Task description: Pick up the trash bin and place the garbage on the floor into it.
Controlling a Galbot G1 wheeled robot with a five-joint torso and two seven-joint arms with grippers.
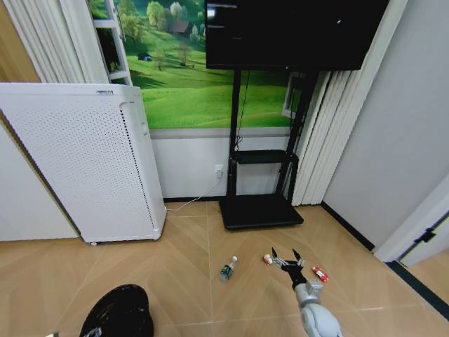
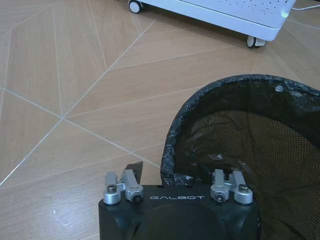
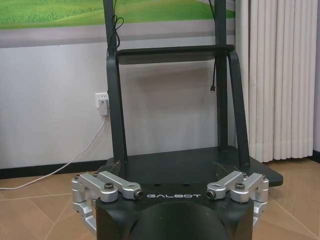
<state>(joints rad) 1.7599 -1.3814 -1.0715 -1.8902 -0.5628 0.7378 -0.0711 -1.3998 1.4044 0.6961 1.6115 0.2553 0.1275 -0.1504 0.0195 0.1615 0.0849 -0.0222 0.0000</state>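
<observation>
The trash bin point(image 1: 119, 312), black and lined with a black bag, is at the bottom left of the head view. In the left wrist view my left gripper point(image 2: 175, 175) sits at the trash bin's point(image 2: 250, 135) near rim, its jaws still open around that rim and closing. On the floor point(image 1: 182, 281) lies the garbage: a clear bottle point(image 1: 226, 269) with a green label, and two small red-and-white pieces point(image 1: 267, 259) point(image 1: 320, 274). My right gripper point(image 1: 285, 253) hovers open between the two red pieces, to the right of the bottle. It holds nothing point(image 3: 170, 170).
A tall white perforated appliance point(image 1: 84, 161) on wheels stands at the left, close behind the bin point(image 2: 225, 15). A black TV stand point(image 1: 259, 210) with a flat base point(image 3: 190, 165) stands against the wall ahead. A black strip point(image 1: 421, 288) edges the floor at right.
</observation>
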